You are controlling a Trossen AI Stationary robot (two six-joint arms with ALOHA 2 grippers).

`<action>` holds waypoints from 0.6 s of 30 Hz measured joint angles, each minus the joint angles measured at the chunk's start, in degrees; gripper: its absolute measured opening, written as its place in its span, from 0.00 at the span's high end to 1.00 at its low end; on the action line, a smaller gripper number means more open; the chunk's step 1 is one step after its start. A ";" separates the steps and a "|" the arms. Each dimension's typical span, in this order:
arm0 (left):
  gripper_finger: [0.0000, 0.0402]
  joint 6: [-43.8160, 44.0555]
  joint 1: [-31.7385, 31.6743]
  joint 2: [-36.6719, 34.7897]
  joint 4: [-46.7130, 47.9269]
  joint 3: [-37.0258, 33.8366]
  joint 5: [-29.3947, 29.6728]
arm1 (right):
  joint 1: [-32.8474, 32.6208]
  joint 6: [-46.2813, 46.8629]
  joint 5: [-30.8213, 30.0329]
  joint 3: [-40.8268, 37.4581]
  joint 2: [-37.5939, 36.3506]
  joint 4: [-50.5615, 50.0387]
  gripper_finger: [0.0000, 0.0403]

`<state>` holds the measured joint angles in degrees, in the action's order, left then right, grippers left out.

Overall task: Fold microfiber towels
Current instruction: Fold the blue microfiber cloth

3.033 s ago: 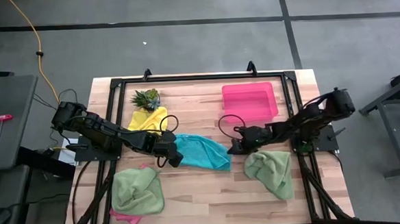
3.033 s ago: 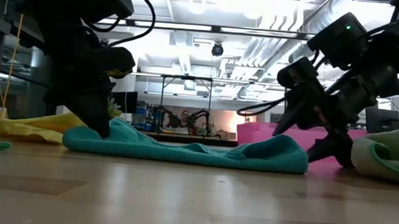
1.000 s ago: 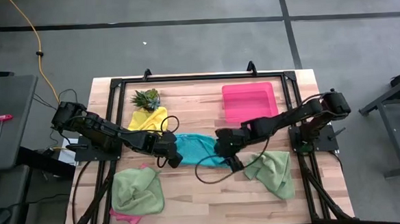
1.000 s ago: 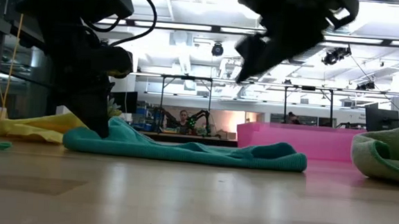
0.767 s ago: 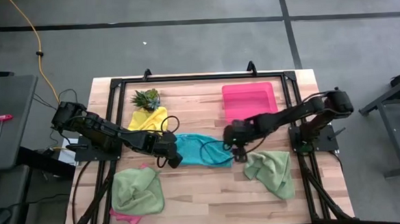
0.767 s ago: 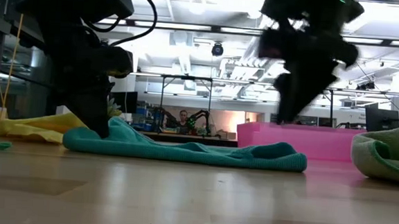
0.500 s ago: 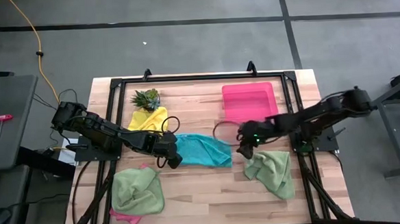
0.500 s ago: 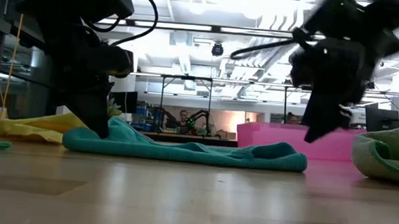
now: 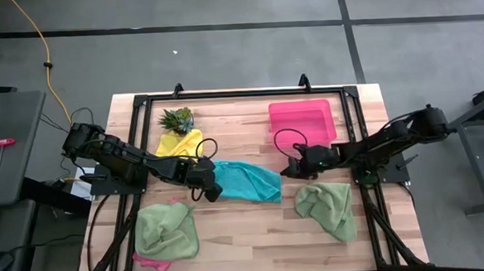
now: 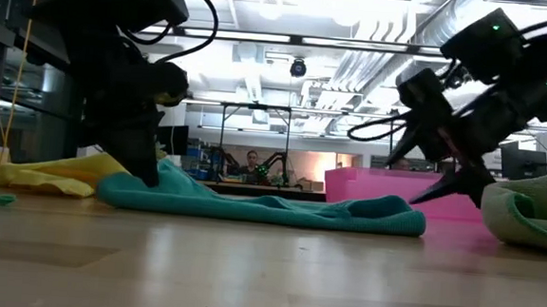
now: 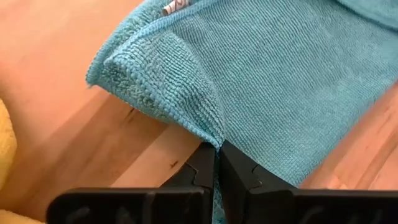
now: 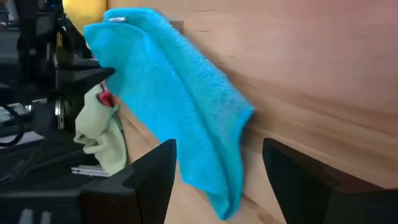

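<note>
Overhead and table-level views of the wooden surface (image 9: 247, 226) partway through the folding task. The teal towel (image 9: 246, 182) lay at the centre, doubled over once into a rough band, its far edge uneven. The left gripper (image 9: 208, 189) stood at the towel's left end; in the left wrist view its jaws were closed tight on a pinched corner of the cloth. The right gripper (image 9: 293, 168) hung just beside the towel's right end, jaws spread and holding nothing; the right wrist view showed the teal edge lying free between them.

The other cloths looked untouched. The yellow towel (image 9: 178, 144) lay rumpled near the small green plant (image 9: 177, 118). One light green towel (image 9: 166, 229) sat heaped at the front left, with the pink towel (image 9: 151, 260) showing only as a corner beneath it. The second light green towel (image 9: 326, 207) lay crumpled at the front right. The pink tray (image 9: 302, 121) at the back right held nothing visible.

By this evidence the task was early: one towel half folded, four not yet begun, none stacked or put away.
</note>
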<state>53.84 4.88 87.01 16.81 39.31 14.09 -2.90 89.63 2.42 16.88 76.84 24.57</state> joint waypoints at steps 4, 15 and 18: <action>1.00 -0.02 -1.04 0.01 -0.38 0.00 0.00 | 0.00 2.10 0.34 2.73 4.84 -1.23 0.42; 1.00 -0.03 -1.51 0.00 -0.37 0.00 -0.68 | 0.07 11.69 -0.35 3.47 11.54 5.73 0.42; 1.00 -0.02 -1.49 -0.01 -0.38 0.00 -0.68 | 0.08 14.41 -2.69 3.72 11.70 4.95 0.42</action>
<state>53.82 3.40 87.00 16.42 39.31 13.41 -2.81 104.04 -0.27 20.60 88.54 29.52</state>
